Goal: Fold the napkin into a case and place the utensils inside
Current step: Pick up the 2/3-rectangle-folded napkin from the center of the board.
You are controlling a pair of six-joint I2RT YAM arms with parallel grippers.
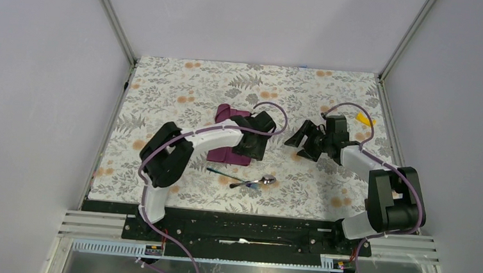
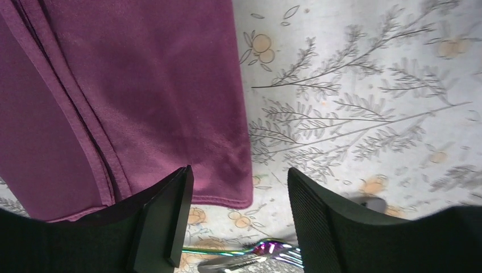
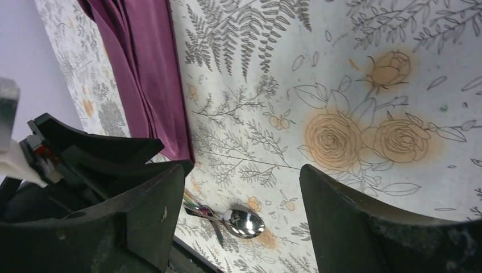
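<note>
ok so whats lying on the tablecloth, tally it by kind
cloth: 1, napkin
cutlery: 2, spoon and fork
other: 1, yellow piece
total: 4

A small yellow piece [image 1: 364, 120] lies at the floral tablecloth's [image 1: 184, 87] far right edge.

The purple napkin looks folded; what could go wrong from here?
The napkin is soft, loose layers, so the left hand, open over its corner, might drag the folds apart. The spoon and fork lie flat and overlapping on the tablecloth, so lifting one could knock the other.
</note>
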